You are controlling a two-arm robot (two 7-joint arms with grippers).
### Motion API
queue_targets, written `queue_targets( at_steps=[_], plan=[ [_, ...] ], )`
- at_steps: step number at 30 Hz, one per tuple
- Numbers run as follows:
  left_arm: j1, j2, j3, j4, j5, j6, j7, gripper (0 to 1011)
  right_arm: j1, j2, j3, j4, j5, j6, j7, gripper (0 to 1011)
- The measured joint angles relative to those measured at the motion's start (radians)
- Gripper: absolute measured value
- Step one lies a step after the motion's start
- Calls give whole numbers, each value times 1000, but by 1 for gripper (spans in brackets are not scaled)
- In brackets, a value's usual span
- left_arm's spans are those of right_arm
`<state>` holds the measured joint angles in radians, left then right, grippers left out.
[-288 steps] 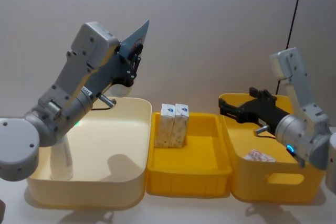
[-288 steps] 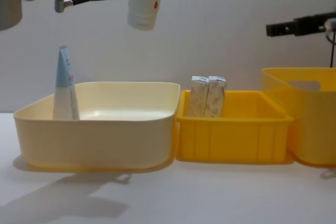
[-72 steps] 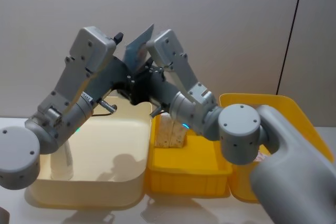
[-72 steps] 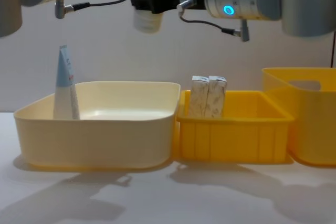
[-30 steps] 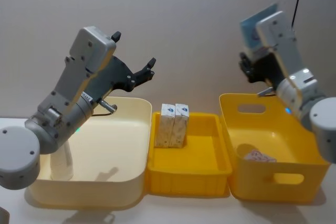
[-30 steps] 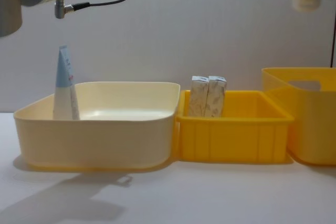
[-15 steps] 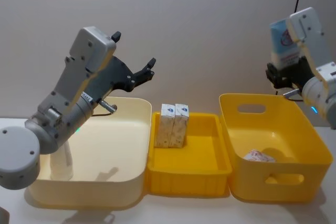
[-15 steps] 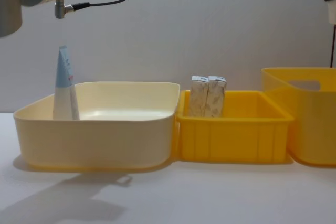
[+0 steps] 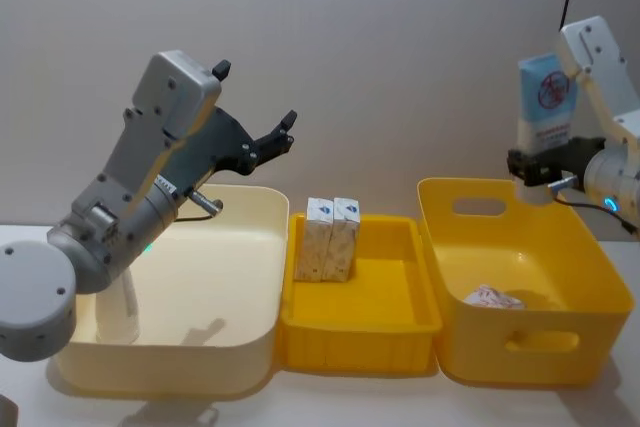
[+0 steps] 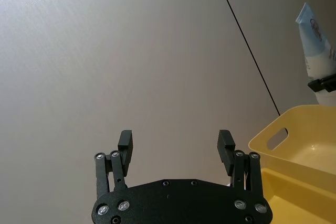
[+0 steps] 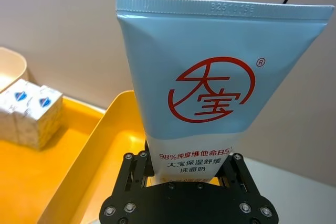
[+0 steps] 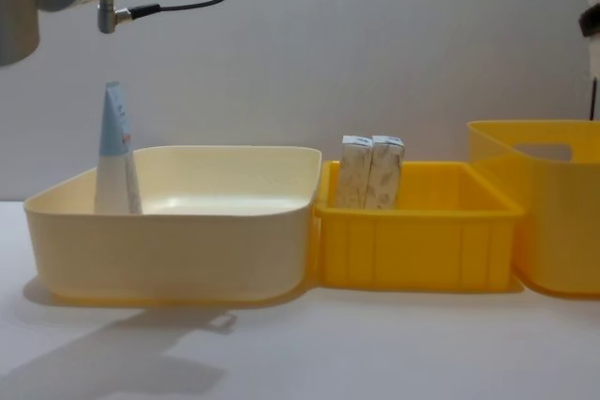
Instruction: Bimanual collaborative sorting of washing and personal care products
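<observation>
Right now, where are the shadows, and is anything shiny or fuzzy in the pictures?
Head view: a soft dark shadow lies on the cream bin's floor. Chest view: a grey shadow spreads on the white table in front of that bin, and a green light glows on the left arm. Right wrist view: the squeeze tube looks sharp, and the beige cartons behind it are a little soft.

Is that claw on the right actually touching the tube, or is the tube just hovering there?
Touching. In the right wrist view, the right end effector has its fingers closed against both sides of the tube, holding it upright above the yellow bin.
</observation>
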<state>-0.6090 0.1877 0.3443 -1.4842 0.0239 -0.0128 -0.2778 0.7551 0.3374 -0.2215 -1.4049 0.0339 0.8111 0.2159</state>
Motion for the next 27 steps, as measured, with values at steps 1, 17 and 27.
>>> queue_targets(
  at_steps=[1,17,27],
  plan=[
    [0,0,0,0,0,0,0,1003,8,1,0,5,5,22,12,547],
    [0,0,0,0,0,0,0,1004,82,7,-18,70,50,219,132,869],
    [0,0,0,0,0,0,0,1003,103,8,-24,88,61,268,164,1001]
  ],
)
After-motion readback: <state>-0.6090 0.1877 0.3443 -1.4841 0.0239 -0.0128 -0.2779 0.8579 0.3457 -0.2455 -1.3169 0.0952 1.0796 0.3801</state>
